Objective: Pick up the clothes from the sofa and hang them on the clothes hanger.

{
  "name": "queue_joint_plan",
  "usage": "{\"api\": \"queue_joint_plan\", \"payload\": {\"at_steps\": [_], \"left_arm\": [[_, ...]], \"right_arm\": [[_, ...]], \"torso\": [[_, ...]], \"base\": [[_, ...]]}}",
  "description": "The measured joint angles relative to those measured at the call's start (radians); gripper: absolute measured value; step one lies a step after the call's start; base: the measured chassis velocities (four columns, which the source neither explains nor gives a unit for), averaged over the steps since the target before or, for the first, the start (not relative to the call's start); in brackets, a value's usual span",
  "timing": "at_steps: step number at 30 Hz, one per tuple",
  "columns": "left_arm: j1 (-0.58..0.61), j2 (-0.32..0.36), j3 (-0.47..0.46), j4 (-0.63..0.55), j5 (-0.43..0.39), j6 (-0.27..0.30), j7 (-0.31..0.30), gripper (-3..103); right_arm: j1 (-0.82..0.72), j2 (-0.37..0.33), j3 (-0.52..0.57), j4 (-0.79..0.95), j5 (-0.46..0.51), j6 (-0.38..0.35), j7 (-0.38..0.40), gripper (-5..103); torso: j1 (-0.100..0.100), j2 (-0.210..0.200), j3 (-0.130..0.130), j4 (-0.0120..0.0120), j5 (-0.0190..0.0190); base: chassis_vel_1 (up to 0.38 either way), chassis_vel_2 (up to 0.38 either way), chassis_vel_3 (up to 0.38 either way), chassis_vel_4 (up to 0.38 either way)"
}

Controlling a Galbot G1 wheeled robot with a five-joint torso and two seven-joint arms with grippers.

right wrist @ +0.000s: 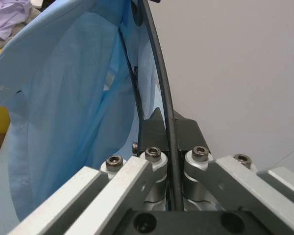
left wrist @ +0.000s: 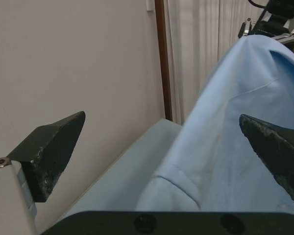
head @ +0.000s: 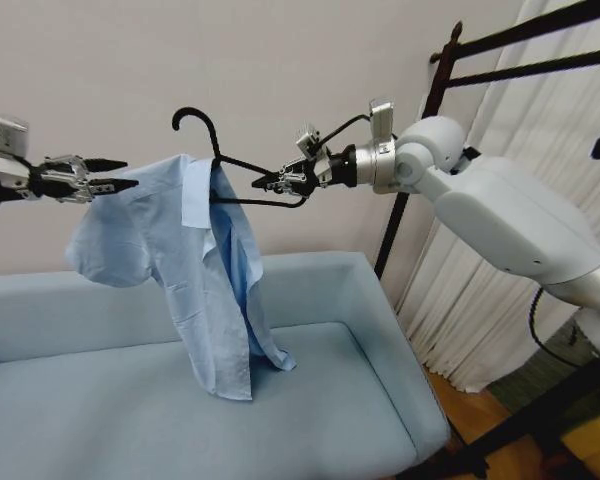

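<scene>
Right end effector (head: 277,184) pinches the hanger (head: 248,167) at its three-o'clock tip, left end effector (head: 130,173) gapes at nine o'clock, and the shirt (head: 205,290) hangs lopsided, so any tilt could slide it off.

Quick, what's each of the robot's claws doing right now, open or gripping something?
Left gripper: open, beside the blue shirt, gripping nothing.
Right gripper: shut on the black hanger.

The scene is lit softly and evenly, brightest at the pale curtain (head: 480,290) on the right. Only a faint shadow is cast on the sofa (head: 310,400) beneath the blue shirt (head: 205,290). The black hanger (right wrist: 161,73) is set in strong contrast against the wall (head: 230,60). Small glints are caught on the right hand's (right wrist: 169,129) screw heads.
</scene>
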Motion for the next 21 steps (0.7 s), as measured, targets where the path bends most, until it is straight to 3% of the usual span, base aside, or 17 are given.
{"api": "queue_joint_plan", "payload": {"at_steps": [10, 13, 16, 18, 21], "left_arm": [[0.006, 0.012, 0.004, -0.010, -0.014, -0.001, 0.001, 102], [0.008, 0.015, 0.012, -0.019, -0.014, -0.006, 0.002, 98], [0.012, 0.018, 0.020, -0.028, -0.011, -0.012, -0.005, 83], [0.013, 0.018, 0.021, -0.033, -0.011, -0.012, -0.008, 83], [0.016, 0.018, 0.022, -0.037, -0.011, -0.012, -0.017, 66]], "right_arm": [[-0.008, 0.006, 0.010, -0.005, 0.007, -0.001, 0.014, 2], [-0.014, 0.005, 0.013, -0.002, 0.007, -0.001, 0.019, 2], [-0.021, 0.003, 0.020, 0.000, 0.007, -0.001, 0.025, 2], [-0.021, 0.003, 0.021, 0.000, 0.008, -0.001, 0.027, 2], [-0.022, 0.005, 0.024, -0.002, 0.008, -0.002, 0.030, 2]], "torso": [[0.000, 0.000, 0.000, 0.0001, 0.0000], [0.000, 0.000, 0.000, 0.0000, 0.0000], [0.000, 0.000, 0.000, 0.0000, 0.0000], [0.000, 0.000, 0.000, 0.0000, 0.0000], [0.000, 0.000, 0.000, 0.0000, 0.0000]], "base": [[0.000, 0.000, 0.000, 0.000], [0.000, 0.000, 0.000, 0.000], [0.000, 0.000, 0.000, 0.000], [0.000, 0.000, 0.000, 0.000], [0.000, 0.000, 0.000, 0.000]]}}
